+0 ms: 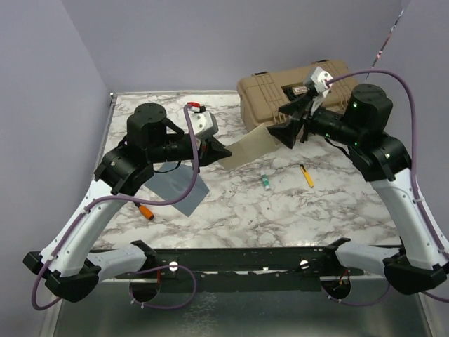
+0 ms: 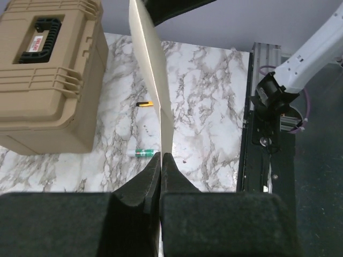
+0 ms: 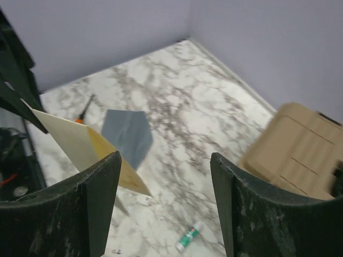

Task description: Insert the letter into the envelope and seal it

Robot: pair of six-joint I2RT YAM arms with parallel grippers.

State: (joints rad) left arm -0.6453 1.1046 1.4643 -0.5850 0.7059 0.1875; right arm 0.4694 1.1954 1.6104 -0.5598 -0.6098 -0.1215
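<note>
1. Above the middle of the bench (image 1: 323,210), my left claw (image 1: 215,150) reaches out sideways from a sharply bent elbow. Its jaws are pinched tight on one short end of the letter (image 1: 247,146).
2. The letter hangs in the air between my two claws, clear of the marble. My left wrist camera sees it almost edge-on, running straight away from my fingertips.
3. My right arm folds in front of the tan case (image 1: 280,88), with the wrist turned back toward my left.
4. My right claw (image 3: 165,160) is spread wide and grips nothing. The letter's far corner pokes into the gap close by one finger, and I cannot tell whether it touches.
5. The envelope (image 1: 181,187) lies flat on the bench below my left forearm, which hides part of it from above. It is apart from the raised letter.
6. The case stands at the far right of the bench, by the back wall, and the side wall runs along my left.
7. A small tube (image 1: 266,182) and a yellow pen (image 1: 306,175) lie on the bench near the letter's span.
8. An orange tool (image 1: 145,210) lies just left of the envelope.
9. Bare marble stretches from the envelope to the tube and across the near right.
</note>
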